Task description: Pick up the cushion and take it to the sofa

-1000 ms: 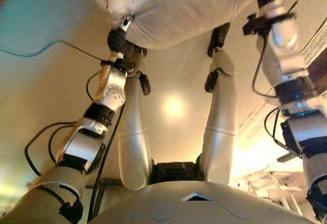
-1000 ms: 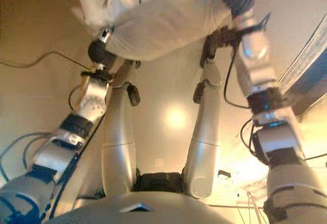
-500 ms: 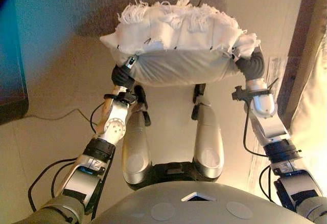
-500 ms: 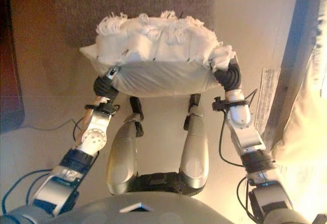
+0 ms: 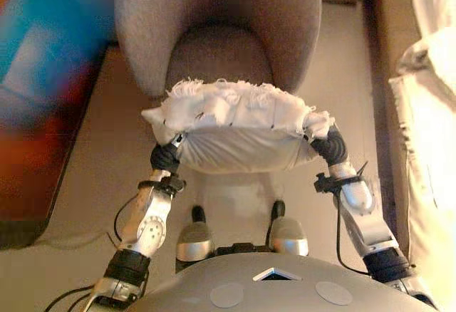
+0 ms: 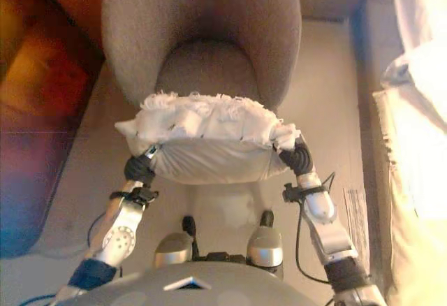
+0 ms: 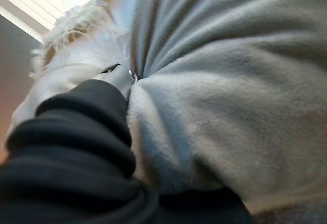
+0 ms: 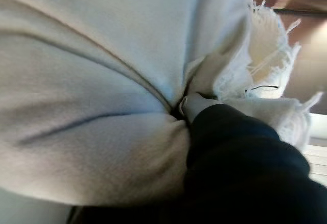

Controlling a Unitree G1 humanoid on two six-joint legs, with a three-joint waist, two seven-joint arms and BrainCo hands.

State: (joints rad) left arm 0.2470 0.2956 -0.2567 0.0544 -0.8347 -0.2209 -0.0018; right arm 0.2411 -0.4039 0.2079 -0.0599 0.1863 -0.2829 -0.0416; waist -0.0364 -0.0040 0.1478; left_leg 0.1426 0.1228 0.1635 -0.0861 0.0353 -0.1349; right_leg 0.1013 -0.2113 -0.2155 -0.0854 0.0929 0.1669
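Note:
I hold a white cushion (image 5: pixel 239 123) with a fringed top and a smooth grey-white underside, lifted in front of my chest. My left hand (image 5: pixel 165 157) grips its left end and my right hand (image 5: pixel 329 148) grips its right end. In the left wrist view the cloth (image 7: pixel 230 81) puckers into folds where the hand (image 7: pixel 71 147) digs in. The right wrist view shows the same, with cloth (image 8: pixel 102 70) bunched round the hand (image 8: pixel 245 162). A grey-brown upholstered armchair (image 5: pixel 214 34) stands straight ahead, its seat just beyond the cushion.
A pale sofa (image 5: pixel 427 112) with white covers runs along the right side. A dark reddish surface (image 6: pixel 42 110) lies at the left. Beige floor (image 5: pixel 92 155) shows on both sides of the armchair.
The whole picture has swung from the floor below me to the armchair ahead, so the camera has moved. The cushion stays held between both hands.

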